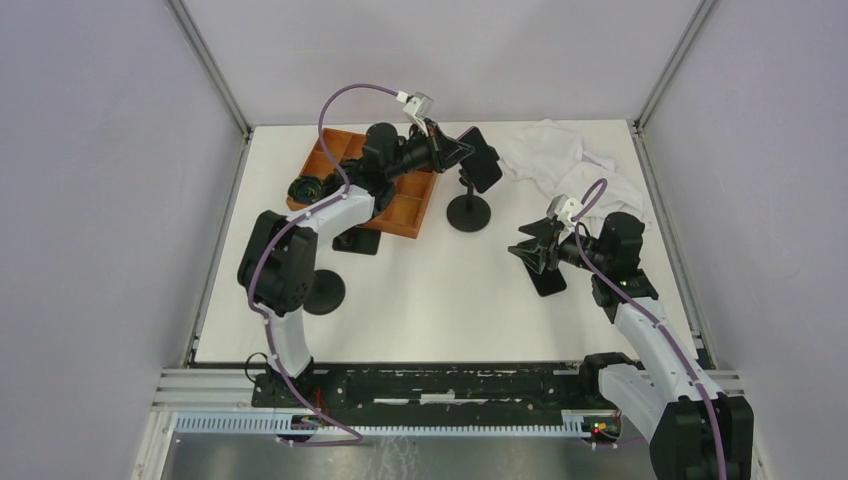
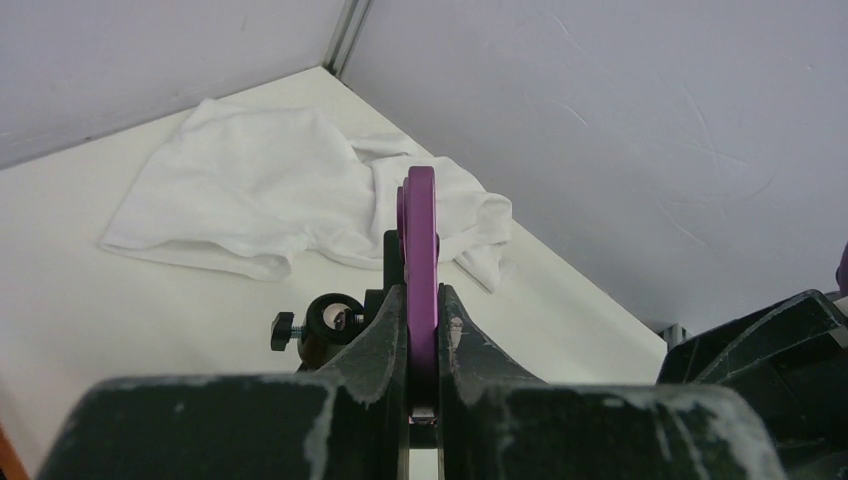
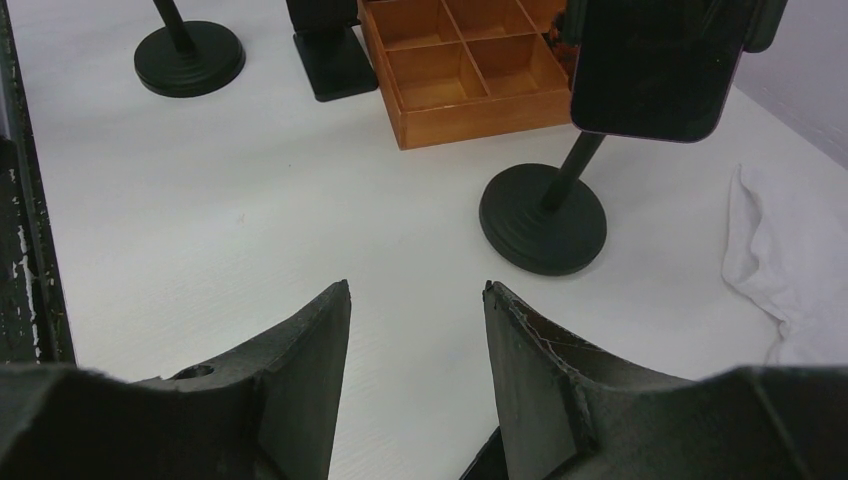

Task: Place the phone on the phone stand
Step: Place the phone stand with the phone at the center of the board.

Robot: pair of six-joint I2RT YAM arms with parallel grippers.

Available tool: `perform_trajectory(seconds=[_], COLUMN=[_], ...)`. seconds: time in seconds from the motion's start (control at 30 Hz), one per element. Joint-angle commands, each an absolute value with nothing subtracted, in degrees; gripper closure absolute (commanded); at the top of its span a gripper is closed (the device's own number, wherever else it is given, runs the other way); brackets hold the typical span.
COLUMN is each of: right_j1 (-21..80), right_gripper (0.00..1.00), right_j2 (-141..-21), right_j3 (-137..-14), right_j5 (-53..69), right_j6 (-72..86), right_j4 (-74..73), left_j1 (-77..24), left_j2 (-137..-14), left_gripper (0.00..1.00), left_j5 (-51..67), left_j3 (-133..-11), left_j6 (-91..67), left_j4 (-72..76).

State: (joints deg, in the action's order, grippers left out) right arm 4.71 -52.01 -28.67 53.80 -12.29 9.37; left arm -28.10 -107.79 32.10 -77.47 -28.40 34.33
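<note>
The phone (image 1: pixel 483 160) is a dark slab with a purple rim (image 2: pixel 419 240), held on edge above the back middle of the table. My left gripper (image 1: pixel 455 150) is shut on it, the fingers (image 2: pixel 375 335) pressing both faces. The phone stand (image 1: pixel 469 212) has a round black base and a thin stalk; its head and clamp knob (image 2: pixel 330 320) sit right behind the phone. In the right wrist view the phone (image 3: pixel 655 65) tops the stalk over the base (image 3: pixel 543 218). My right gripper (image 1: pixel 525 252) hovers open and holds nothing (image 3: pixel 415 290), to the front right of the stand.
A wooden compartment tray (image 1: pixel 410 215) lies left of the stand, under the left arm. A crumpled white cloth (image 1: pixel 560 160) fills the back right. More black stand bases sit at the left (image 1: pixel 322 290), by the tray (image 1: pixel 357 240) and under my right gripper (image 1: pixel 545 278).
</note>
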Motion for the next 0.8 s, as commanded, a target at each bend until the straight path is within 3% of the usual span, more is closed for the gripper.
perform_trajectory(seconds=[0.0,0.13,0.33,0.47,0.77], right_j1=[4.45,4.4,4.41,4.44,4.45], right_gripper=[0.42,0.42,0.42,0.42,0.42], right_j2=[-51.08,-51.06,-51.07,-51.11,-51.07], right_j3=[-29.17,-29.27,-29.18,-29.18,-29.27], right_j5=[54.32,54.22,54.06,53.79,53.44], right_j6=[-13.59,-13.89,-14.04,-14.4,-14.94], right_j4=[10.13,9.87,9.82,9.62,9.27], left_j1=[-27.57,-27.26,-27.1,-27.07,-27.07], left_j2=[-109.77,-109.89,-108.26,-106.65,-100.45], left_gripper=[0.97,0.94,0.6,0.43,0.28], left_j5=[31.78,31.92,31.08,31.02,29.32], left_j3=[-80.74,-78.42,-77.04,-76.95,-75.27], left_j6=[-26.98,-27.83,-27.79,-27.36,-23.57], left_j4=[43.61,43.7,38.66,35.3,27.77])
